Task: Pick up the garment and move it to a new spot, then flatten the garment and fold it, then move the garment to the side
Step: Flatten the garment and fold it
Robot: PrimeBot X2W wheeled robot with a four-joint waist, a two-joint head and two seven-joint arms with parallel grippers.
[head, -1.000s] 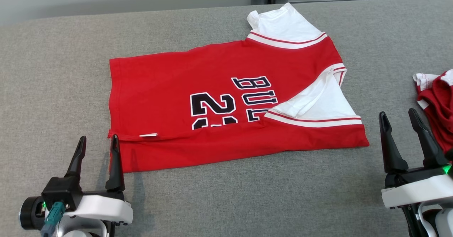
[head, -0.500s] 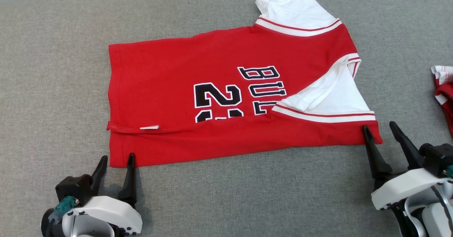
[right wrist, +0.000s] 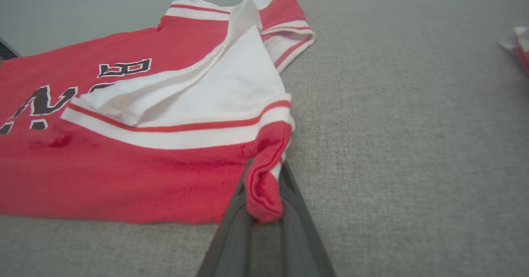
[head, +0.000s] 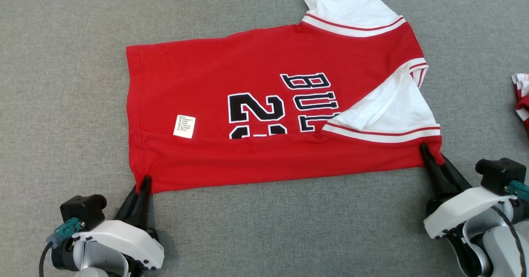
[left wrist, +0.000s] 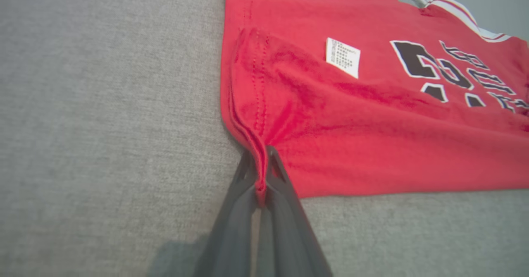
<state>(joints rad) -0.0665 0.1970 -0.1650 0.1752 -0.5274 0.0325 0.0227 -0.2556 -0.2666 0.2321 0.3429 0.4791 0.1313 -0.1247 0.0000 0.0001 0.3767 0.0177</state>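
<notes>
The garment (head: 256,115), a red jersey with white sleeves and black lettering, lies spread across the middle of the grey fabric surface (head: 62,82), hem toward the robot's left and shoulders toward its right. Its near long edge is folded over onto the front, covering the lower part of the numerals. A white care label (head: 184,126) lies exposed just above that fold near the hem. One white sleeve lies folded onto the front at the right end; the other projects from the far right corner. The left gripper (head: 142,184) is clamped on the near-left corner, the cloth pinched into a ridge between its fingers. The right gripper (head: 430,155) is clamped on the near-right corner, the cloth bunched between its fingers. A second red-and-white garment (head: 521,95) lies at the right edge, well apart.
</notes>
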